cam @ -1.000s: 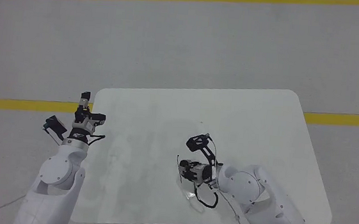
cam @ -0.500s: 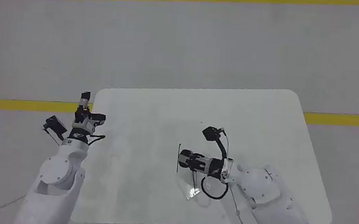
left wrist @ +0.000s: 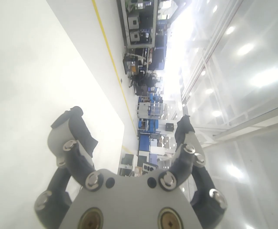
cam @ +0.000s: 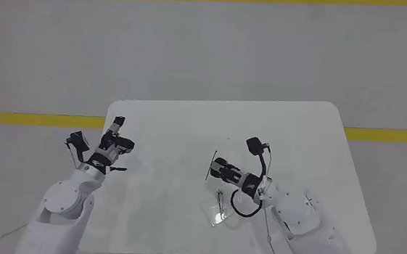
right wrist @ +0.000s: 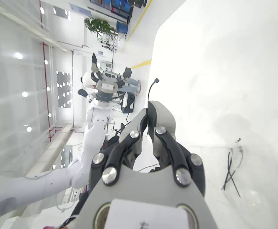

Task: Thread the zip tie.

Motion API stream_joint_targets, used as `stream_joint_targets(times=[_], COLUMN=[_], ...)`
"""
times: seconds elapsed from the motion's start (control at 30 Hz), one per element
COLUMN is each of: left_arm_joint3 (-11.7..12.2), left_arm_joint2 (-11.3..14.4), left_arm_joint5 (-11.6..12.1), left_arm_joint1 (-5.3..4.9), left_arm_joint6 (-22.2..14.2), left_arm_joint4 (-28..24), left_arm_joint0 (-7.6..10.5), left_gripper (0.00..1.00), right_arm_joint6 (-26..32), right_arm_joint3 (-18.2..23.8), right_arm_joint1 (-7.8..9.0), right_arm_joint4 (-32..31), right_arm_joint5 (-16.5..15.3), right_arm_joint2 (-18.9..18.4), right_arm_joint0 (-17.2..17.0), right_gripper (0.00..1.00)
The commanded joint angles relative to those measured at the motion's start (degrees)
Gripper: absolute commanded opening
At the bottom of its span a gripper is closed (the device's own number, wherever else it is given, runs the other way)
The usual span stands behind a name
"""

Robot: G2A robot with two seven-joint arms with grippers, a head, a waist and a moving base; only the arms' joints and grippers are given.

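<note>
Right jaws: closed tight, the two fingers [right wrist: 161,118] pressed together with a black strap pinched between their pads.
Zip tie [right wrist: 149,97]: held in the right jaws. Most of the strap stands out past the fingertips in a slight curve and ends in its square head. A short piece of the strap shows on the wrist side of the pads.
Place of the right jaws: in the top view they sit above the middle of the worktop [cam: 297,135], in its nearer half, pointing toward the left arm's side.
Left jaws: spread wide, with nothing between the fingers [left wrist: 76,128].
Place of the left jaws: in the top view they are at the worktop's left edge, both fingers just inside it. They are well apart from the right jaws and the zip tie.
Clear container [cam: 218,214]: a see-through plastic piece lying on the worktop near the right jaws, on the side closer to the robot. I cannot tell whether it is a dish or a bag.
Spare ties [right wrist: 229,176]: a few thin black straps lie crossed inside the clear container.
Worktop: white, with rounded corners.
Floor [cam: 196,46]: pale grey with yellow lines, one running past the worktop's far side.
</note>
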State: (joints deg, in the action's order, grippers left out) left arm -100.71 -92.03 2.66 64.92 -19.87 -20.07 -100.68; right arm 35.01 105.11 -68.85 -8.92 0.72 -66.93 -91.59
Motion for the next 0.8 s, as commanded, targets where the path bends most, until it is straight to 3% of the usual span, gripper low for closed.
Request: stream_joint_targets(times=[0.0,0.03,0.07,0.37,0.43,0.6,0.77], left_arm_joint3=[0.1,-0.1,-0.1,-0.1,0.0,0.9,2.1], left_arm_joint2=[0.1,0.2,0.2,0.2,1.5,4.9,7.8], left_arm_joint5=[0.5,1.4,1.6,1.6,1.4,3.8,4.7], left_arm_joint1=[-0.18,-0.37,-0.41,-0.41,-0.42,-0.6,-0.58], left_arm_joint6=[-4.1,-6.9,-7.4,-7.4,-8.8,-15.4,-19.4], left_arm_joint4=[0.1,1.1,1.5,1.5,2.4,4.5,3.4], left_arm_joint0=[-0.16,-0.34,-0.39,-0.39,-0.36,0.21,1.18], left_gripper=[1.0,1.0,1.0,1.0,1.0,1.0,1.0], right_arm_joint6=[0.2,0.2,0.2,0.2,-0.5,-4.7,-9.9], right_arm_joint3=[-0.3,-0.4,-0.4,-0.4,-0.5,-1.2,-2.0], right_arm_joint1=[0.01,0.02,0.02,0.02,-0.02,-0.54,-1.27], right_arm_joint4=[2.0,2.1,2.1,2.1,2.0,3.1,5.7], right_arm_joint5=[0.0,0.1,0.1,0.1,0.0,0.9,2.0], right_arm_joint2=[-0.2,-0.3,-0.3,-0.3,0.0,2.3,4.5], right_arm_joint0=[-0.1,-0.1,-0.1,-0.1,-0.2,0.2,0.7], right_gripper=[0.0,0.0,0.0,0.0,0.0,0.0,0.0])
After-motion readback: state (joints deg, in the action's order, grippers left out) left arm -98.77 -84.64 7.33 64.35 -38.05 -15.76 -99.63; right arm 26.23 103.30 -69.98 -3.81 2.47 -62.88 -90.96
